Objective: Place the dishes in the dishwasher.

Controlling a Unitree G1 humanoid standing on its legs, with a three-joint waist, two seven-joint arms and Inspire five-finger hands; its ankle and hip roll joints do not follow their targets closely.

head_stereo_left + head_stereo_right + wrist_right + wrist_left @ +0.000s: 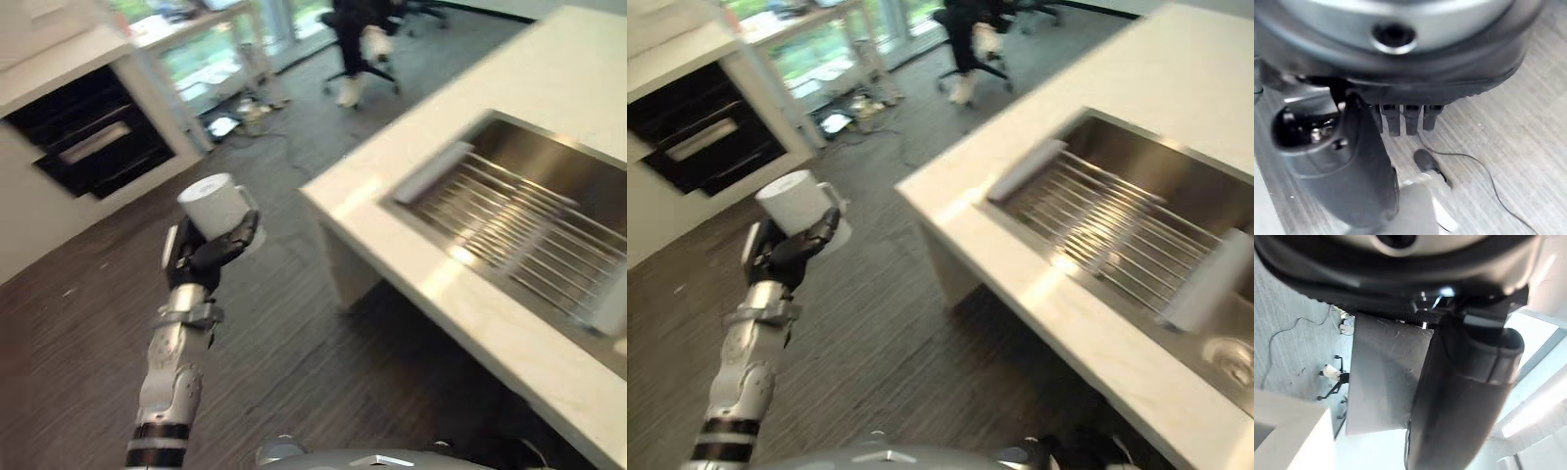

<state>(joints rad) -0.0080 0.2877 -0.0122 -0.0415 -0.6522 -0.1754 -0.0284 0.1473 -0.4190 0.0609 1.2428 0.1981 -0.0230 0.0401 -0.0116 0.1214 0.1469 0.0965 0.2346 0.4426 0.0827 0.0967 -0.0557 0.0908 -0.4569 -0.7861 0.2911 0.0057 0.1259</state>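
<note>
carrying a white mug (214, 203) in my left hand (201, 257), raised over the dark wood floor (294, 372) well away from the desk (392, 245). fingers (240, 235) are curled round the lower part of the mug, thumb on the near side; the mug sits roughly upright, its rim above the hand, its handle toward the desk side. left wrist view shows a grey wall of the mug (1386, 377) pressed against the dark thumb (1464, 396), so the grip reads as firm. right hand (1352, 161) shows in its own wrist view hanging low over the floor; short fingers (1405, 117) point down and look relaxed, with nothing in them that i can make out; a pale blurred shape sits beside the thumb and i cannot tell what it is. desk carries a steel sink (1176, 176) with a wire rack (1107, 235) across it. dark built-in appliance (93, 132) with a pale handle sits in the white cabinetry beyond the mug; i take it for the dishwasher but cannot be sure, and it looks partly open. a person seated on an office chair (362, 49) far back. judgement: transport step, mug picked and in transit. next move calls for facing that appliance, getting its door fully open with the free right hand, then lowering the mug into a rack without tipping.
</note>
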